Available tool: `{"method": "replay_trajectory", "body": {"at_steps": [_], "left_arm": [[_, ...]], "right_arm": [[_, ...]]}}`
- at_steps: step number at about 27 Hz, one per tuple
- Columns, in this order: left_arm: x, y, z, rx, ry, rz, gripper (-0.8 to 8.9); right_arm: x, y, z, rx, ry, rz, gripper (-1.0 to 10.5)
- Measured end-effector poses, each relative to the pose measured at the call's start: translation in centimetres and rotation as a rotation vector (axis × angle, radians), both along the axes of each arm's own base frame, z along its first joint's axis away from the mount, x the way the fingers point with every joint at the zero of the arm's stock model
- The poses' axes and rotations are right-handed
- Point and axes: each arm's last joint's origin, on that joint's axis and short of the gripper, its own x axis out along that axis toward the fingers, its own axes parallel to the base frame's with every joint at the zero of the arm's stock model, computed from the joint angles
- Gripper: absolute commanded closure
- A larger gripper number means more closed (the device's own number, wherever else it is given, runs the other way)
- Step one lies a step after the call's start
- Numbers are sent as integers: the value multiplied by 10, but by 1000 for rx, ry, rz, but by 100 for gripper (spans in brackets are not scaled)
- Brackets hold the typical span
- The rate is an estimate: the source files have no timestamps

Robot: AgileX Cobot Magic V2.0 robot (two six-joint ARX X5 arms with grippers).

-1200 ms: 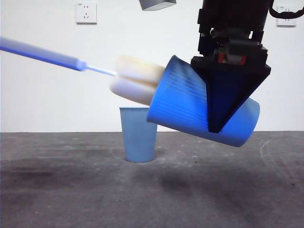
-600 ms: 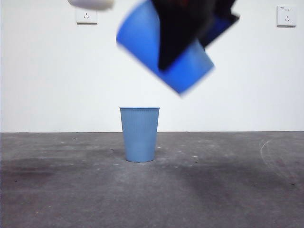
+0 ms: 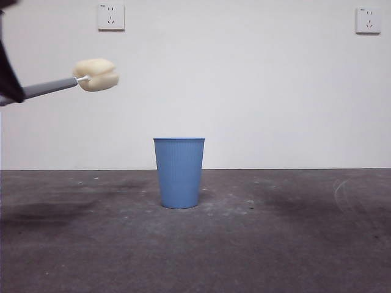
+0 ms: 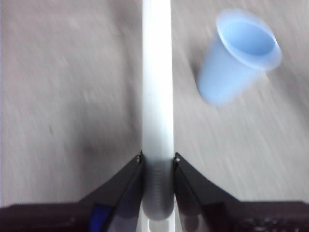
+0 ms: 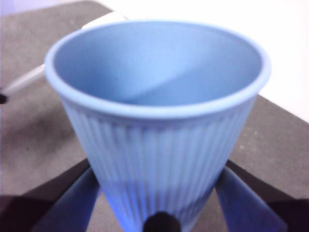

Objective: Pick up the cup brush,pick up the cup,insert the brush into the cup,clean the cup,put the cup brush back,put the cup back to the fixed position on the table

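Note:
My left gripper [image 4: 158,157] is shut on the grey handle of the cup brush [image 4: 157,96]. In the front view the brush [image 3: 96,74] hangs in the air at the upper left, its cream sponge head pointing right, and the gripper [image 3: 7,76] shows dark at the left edge. My right gripper [image 5: 159,179] is shut on a blue ribbed cup [image 5: 159,121], mouth facing the camera and empty. This gripper and its cup are out of the front view. A second blue cup [image 3: 179,172] stands upright on the table [image 3: 293,244]; it also shows in the left wrist view [image 4: 239,58].
A white wall with two sockets [image 3: 110,16] stands behind the table. A pale slim rod [image 5: 24,79] shows behind the held cup in the right wrist view.
The sponge head has come out of the held cup and the brush has moved left. The right gripper has lifted its cup up and out of the front view.

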Motion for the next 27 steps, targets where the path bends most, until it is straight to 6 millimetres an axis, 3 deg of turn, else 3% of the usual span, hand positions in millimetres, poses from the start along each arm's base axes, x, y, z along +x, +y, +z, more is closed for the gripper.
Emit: {"method": "replay_trajectory", "body": {"at_steps": [4, 12, 27], "left_arm": [[28, 0, -19, 12, 80, 47, 822], [66, -9, -64, 36, 232, 49, 822], [82, -12, -94, 74, 302, 112, 822]], "right_arm": [[-4, -6, 4, 30, -4, -6, 963], [-5, -9, 5, 31, -10, -33, 963], [-5, -9, 4, 38, 5, -44, 963]]}}
